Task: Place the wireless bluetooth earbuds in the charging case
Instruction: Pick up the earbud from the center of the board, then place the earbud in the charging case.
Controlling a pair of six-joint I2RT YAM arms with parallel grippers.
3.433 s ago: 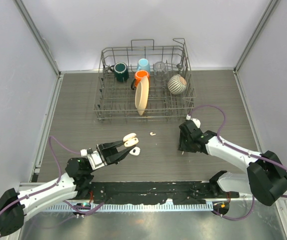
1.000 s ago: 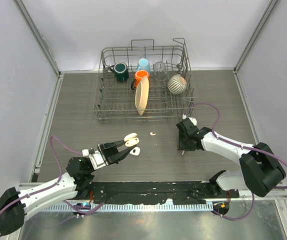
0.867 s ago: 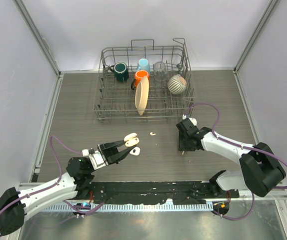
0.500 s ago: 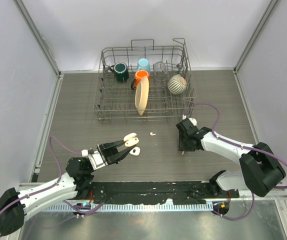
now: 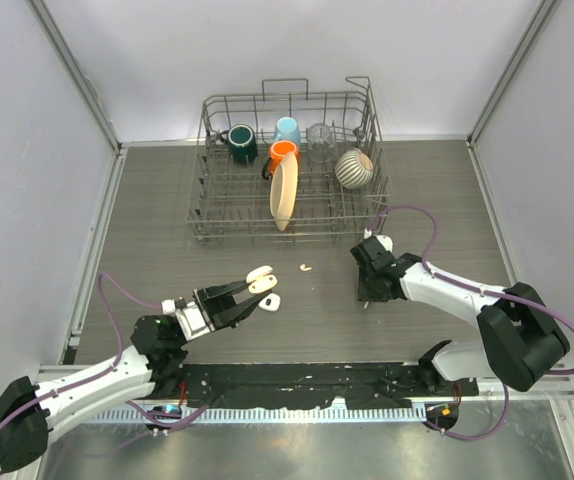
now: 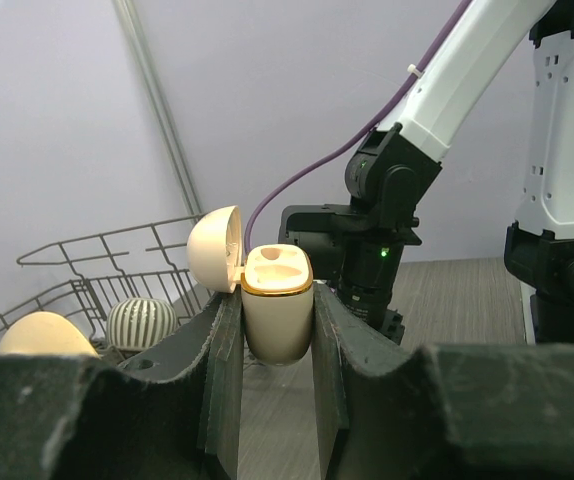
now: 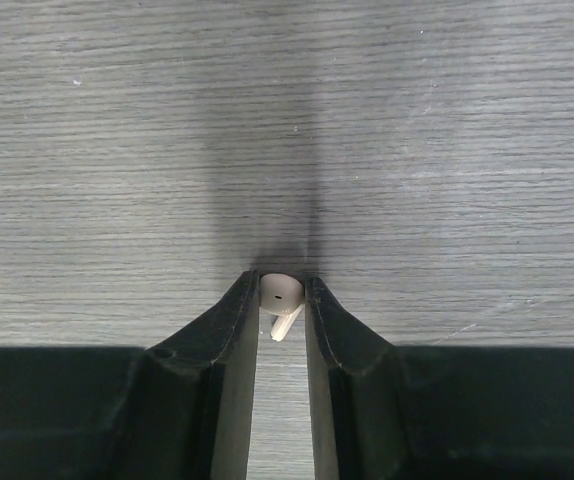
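Two buds visible. R tool point(image 7: 282, 302) pinched tight on tiny white stemmed wireless earbud point(image 7: 279, 291) at dark wood-grain counter point(image 7: 117, 120), in front of grey wire dish rack point(image 5: 237, 233), right end. In top view tool hides that bud. 2nd bud point(image 5: 306, 267) lies loose just in front of rack's middle. L tool point(image 6: 277, 300), front-left of rack, clamps pale glossy clamshell charging case point(image 6: 277, 335), lid open. Case's bottom partly cut off by fingers, and socket insides hard to make out.

No text, label, brand or number can be read in any view. The charging case point(image 6: 277, 315) and the earbud point(image 7: 280, 291) show plain surfaces (no print on either). Any marking beside the green light point(image 6: 381, 253) on the right arm point(image 6: 472, 60) is perhaps lost in blur.
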